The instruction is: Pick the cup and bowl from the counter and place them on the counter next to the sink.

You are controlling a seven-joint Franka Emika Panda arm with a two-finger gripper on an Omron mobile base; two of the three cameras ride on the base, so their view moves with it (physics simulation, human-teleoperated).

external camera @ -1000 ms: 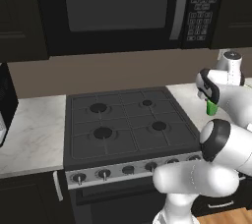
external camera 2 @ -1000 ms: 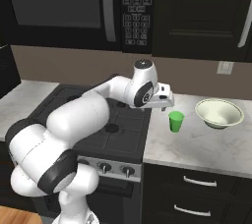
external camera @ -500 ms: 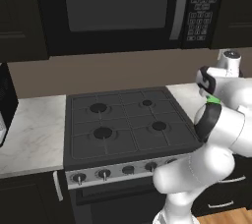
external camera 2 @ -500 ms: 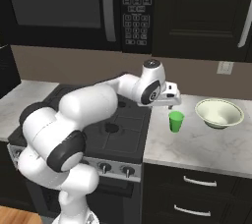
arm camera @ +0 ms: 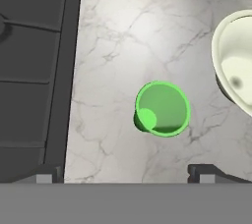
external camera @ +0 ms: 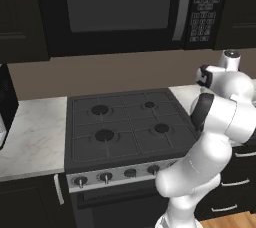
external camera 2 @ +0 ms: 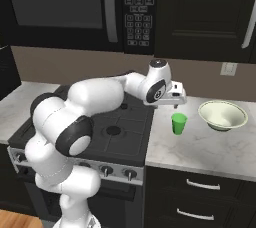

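Observation:
The small green cup point(external camera 2: 179, 123) stands upright on the marbled counter point(external camera 2: 200, 148), just right of the stove. The wide cream bowl point(external camera 2: 223, 115) rests on the same counter, to the cup's right and apart from it. My gripper point(external camera 2: 171, 105) hangs open just above the cup, slightly to its left, and holds nothing. In the hand view I look straight down into the cup point(arm camera: 162, 109), which lies ahead of the spread fingertips point(arm camera: 205, 171) and between their lines. The bowl point(arm camera: 237, 68) is cut by the right edge. The sink is out of view.
The black gas stovetop point(external camera 2: 114, 128) borders the counter on the left; its edge point(arm camera: 34, 70) runs close to the cup. A microwave point(external camera 2: 65, 2) and dark cabinets hang overhead. More marbled counter point(external camera: 30, 134) lies left of the stove.
The arm has folded its elbow forward and the hand has shifted a little right, ending over the cup. Cup and bowl have not moved. The jaws stayed open.

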